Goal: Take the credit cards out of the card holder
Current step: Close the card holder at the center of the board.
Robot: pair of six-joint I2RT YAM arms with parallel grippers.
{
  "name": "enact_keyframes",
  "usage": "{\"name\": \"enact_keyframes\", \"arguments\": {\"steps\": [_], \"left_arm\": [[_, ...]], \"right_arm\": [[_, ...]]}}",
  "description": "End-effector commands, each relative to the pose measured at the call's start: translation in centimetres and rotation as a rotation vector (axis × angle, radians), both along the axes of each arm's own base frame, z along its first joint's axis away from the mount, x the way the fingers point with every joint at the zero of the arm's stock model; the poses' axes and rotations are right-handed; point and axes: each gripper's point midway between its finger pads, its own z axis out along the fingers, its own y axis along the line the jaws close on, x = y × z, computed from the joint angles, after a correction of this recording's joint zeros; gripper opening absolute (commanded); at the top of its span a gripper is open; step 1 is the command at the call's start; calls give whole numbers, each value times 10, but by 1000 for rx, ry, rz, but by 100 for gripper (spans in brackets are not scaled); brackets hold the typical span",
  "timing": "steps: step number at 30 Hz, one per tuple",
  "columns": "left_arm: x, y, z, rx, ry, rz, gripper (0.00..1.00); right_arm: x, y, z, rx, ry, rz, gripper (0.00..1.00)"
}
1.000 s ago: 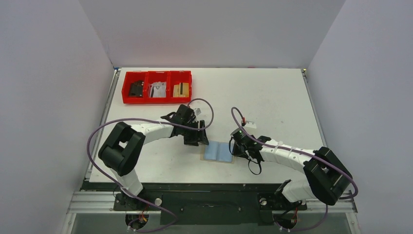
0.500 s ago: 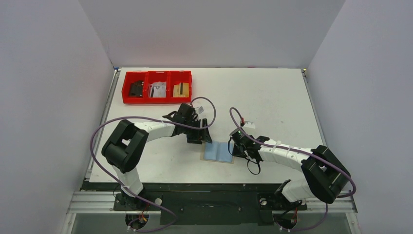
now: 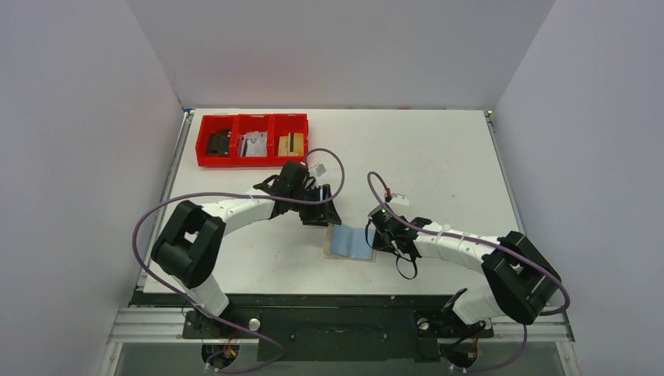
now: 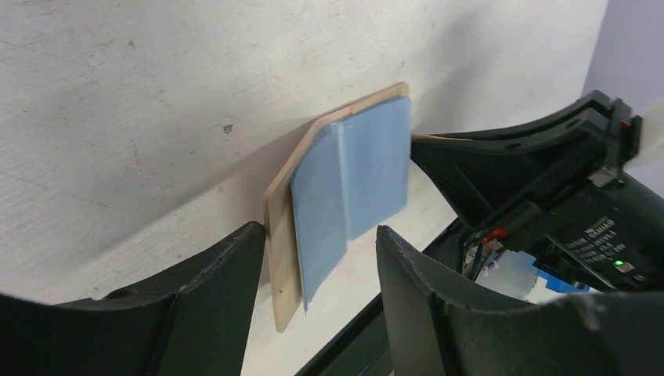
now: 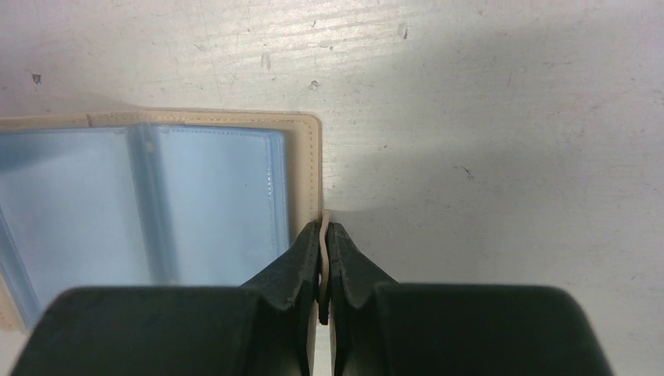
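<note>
Card holder (image 3: 351,242) lies open on the table (image 3: 438,157) near centre, right fingers (image 5: 307,254) clenched on its 3 o'clock tan edge; left fingers (image 4: 235,258), spread and empty at 10 o'clock, should come in low and nip only the credit cards (image 4: 352,176).

Even, diffuse light from above keeps the white tabletop (image 3: 438,157) bright. Shadows are soft and faint. Wrist views are sharp at mid-range, softer nearest the lens.
</note>
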Motion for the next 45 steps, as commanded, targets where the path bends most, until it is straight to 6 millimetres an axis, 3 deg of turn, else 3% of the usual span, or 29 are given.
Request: {"name": "enact_keyframes", "arguments": {"steps": [1, 11, 23, 34, 45], "left_arm": [[3, -15, 36, -102, -40, -32, 51], [-1, -30, 40, -145, -27, -52, 52], [0, -50, 42, -133, -19, -44, 59], [7, -60, 28, -94, 19, 46, 59], [7, -78, 32, -116, 23, 41, 60]], "right_arm": [[6, 7, -5, 5, -1, 8, 0], [10, 19, -4, 45, 0, 23, 0], [15, 36, -6, 95, 2, 41, 0], [21, 27, 23, 118, -67, -2, 29], [17, 7, 49, 99, -126, -36, 32]]}}
